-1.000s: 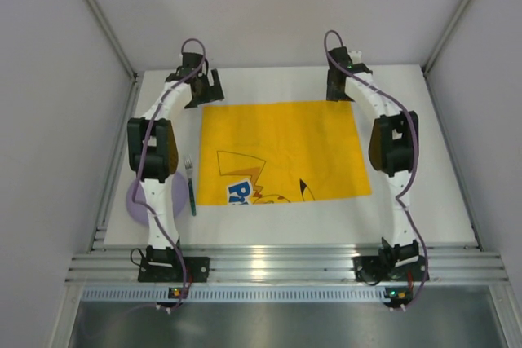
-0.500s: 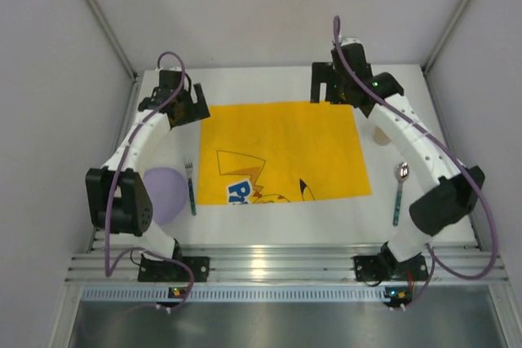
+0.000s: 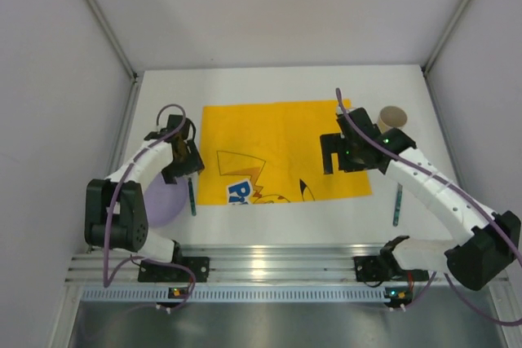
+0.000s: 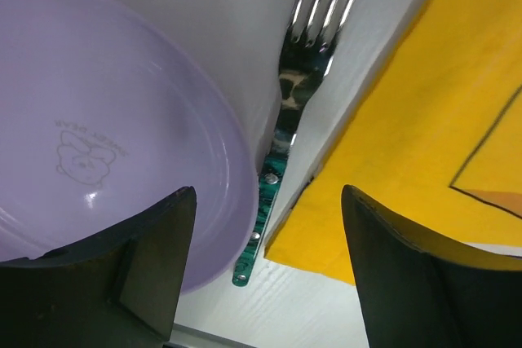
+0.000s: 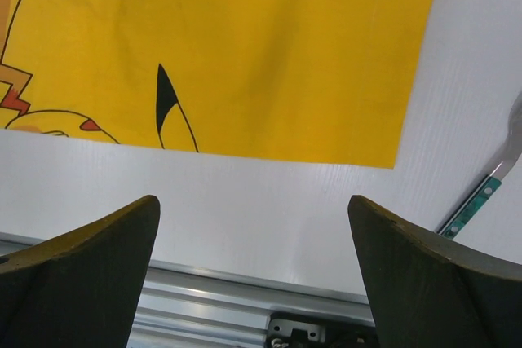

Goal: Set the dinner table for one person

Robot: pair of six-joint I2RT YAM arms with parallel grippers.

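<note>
plate (image 3: 165, 203), fork (image 3: 192, 196): lower left, beside the cloth (image 3: 281, 152), not yet on it.
left hand (image 3: 186, 167): open over both (gripping neither).
cloth: laid mid-frame on the white surface (image 3: 269, 87).
right hand (image 3: 332, 157): open, empty.
cup (image 3: 392, 118), spoon (image 3: 397, 205): right of cloth, likely unplaced.

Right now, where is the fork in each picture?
Top external: the fork lies at the left edge of the yellow cloth, beside the purple plate.
Left wrist: the fork runs up the middle, between plate and cloth.
Right wrist: not in it; the green-handled utensil there is a different one.
Shared landmark: the yellow cloth shows in all three views.
</note>
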